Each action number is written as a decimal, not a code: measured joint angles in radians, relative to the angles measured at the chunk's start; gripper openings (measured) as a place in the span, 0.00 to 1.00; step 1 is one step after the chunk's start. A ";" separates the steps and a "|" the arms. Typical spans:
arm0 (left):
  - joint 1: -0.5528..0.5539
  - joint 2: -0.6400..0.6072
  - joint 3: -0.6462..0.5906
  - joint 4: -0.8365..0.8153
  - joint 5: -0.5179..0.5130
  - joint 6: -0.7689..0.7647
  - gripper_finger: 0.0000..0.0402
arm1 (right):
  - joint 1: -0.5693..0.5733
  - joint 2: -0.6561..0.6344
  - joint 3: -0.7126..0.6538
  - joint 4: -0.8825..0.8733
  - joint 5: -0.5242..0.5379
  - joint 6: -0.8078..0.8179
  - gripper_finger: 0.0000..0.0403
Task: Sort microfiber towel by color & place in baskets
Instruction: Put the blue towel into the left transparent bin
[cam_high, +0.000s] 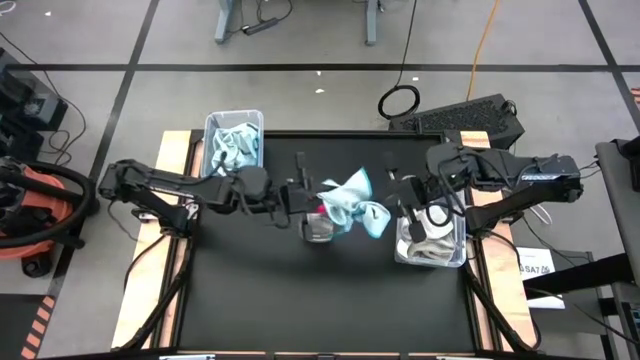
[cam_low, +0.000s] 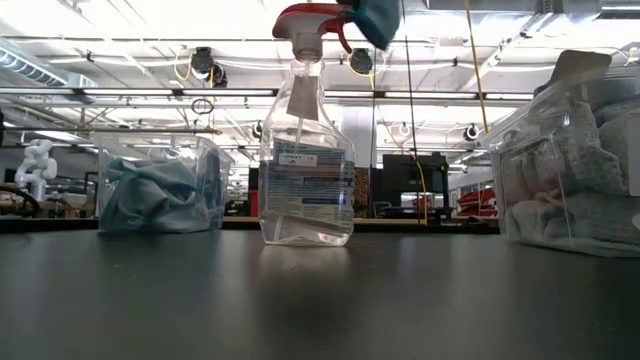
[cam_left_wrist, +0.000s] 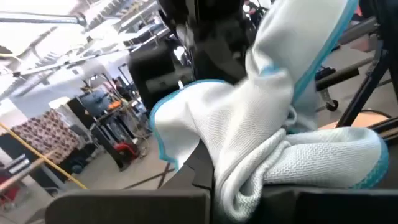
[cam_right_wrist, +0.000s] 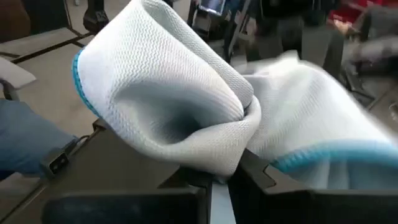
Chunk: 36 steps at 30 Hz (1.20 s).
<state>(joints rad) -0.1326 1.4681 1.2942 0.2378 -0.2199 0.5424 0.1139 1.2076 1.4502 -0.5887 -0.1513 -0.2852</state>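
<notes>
High view: blue towel (cam_high: 352, 203) stretched mid-air over table centre, between both grippers. Left gripper (cam_high: 312, 196) clamped on towel's left end; right gripper (cam_high: 397, 192) clamped on its right end. Spray bottle (cam_low: 305, 150) directly below. Left basket (cam_high: 233, 143) holding blue towels; right basket (cam_high: 432, 243) holding whitish towels.

Grey floor (cam_high: 300, 40) divided by dark lines (cam_high: 330, 67), seen from above; an orange cable (cam_high: 487, 35) is laid across it and a black cable coil (cam_high: 399, 101) rests beside a dark mesh-faced case. Desk legs (cam_high: 230, 20) are seen at the far edge. Ceiling beams (cam_low: 150, 50) with strip lighting and hanging cables (cam_low: 408, 90) are shown beyond the black table (cam_low: 300, 300)
</notes>
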 joint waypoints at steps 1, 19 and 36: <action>-0.001 -0.014 0.000 -0.006 0.000 0.007 0.04 | 0.000 0.000 0.000 -0.011 0.003 0.010 0.07; -0.001 -0.258 0.001 -0.230 -0.365 0.138 0.03 | 0.046 -0.007 -0.001 -0.126 0.311 0.068 0.64; 0.160 -0.420 0.000 -0.630 -0.657 0.057 0.03 | 0.046 -0.005 0.000 -0.237 0.310 0.150 0.59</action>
<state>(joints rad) 0.0278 1.0482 1.2942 -0.3922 -0.8772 0.5995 0.1600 1.2022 1.4498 -0.8255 0.1585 -0.1348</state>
